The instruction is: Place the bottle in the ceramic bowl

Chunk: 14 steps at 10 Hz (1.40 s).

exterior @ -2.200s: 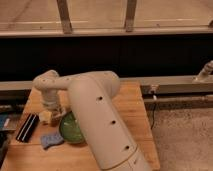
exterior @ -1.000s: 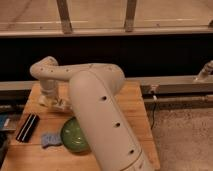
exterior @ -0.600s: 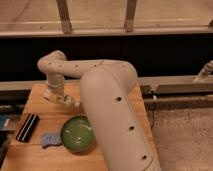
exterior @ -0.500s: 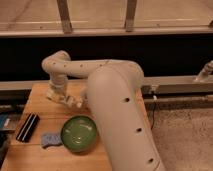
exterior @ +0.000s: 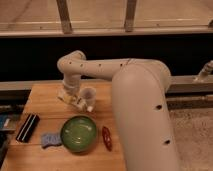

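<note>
Your arm (exterior: 142,100) was the big thing here. It swept up from the near right, bent at the elbow over the back of the bench (exterior: 45,97), and dropped the wrist down onto the far middle of it.

The ceramic bowl (exterior: 78,134) was next biggest, green, empty, and sitting toward the near edge. It was almost straight down-frame from the wrist, near it but with bare wood between.

The black bar (exterior: 27,127) lay off to the bowl's left in the view. The translucent cup (exterior: 89,94) stood just beside the wrist on the right. A small blue cloth-like thing (exterior: 50,139) touched or nearly touched the bowl's left rim, and a slim red thing (exterior: 106,138) lay just off its right rim.

The gripper (exterior: 75,100) hung low over the bench with its fingers drawn together. The bottle (exterior: 83,103) sat right at them and looked clamped. Its long axis seemed to run sideways toward the cup, though I couldn't swear to that.

So my read is that your move was a lift and a short shift to the right. The path to the bowl looked open, and the cup was the only close neighbour to clip.
</note>
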Motion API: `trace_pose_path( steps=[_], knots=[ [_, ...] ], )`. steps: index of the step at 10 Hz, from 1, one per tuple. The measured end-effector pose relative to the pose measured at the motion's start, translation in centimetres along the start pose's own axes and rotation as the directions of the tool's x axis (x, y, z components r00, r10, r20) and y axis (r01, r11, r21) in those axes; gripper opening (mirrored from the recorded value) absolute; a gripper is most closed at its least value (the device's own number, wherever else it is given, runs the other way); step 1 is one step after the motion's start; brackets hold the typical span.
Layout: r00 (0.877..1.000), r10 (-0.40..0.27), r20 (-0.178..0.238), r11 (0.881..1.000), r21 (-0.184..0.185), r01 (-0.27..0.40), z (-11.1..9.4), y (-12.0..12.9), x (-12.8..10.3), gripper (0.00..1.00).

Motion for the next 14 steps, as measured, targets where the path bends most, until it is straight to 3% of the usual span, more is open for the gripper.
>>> trace_pose_path(
  steps=[8, 14],
  knots=[
    [0.995, 0.077, -0.066, 0.996, -0.048, -0.08, 1.6, 4.9, 5.0, 0.0],
    [0.996, 0.066, -0.061, 0.994, -0.088, -0.072, 3.7, 9.3, 5.4, 0.0]
  ],
)
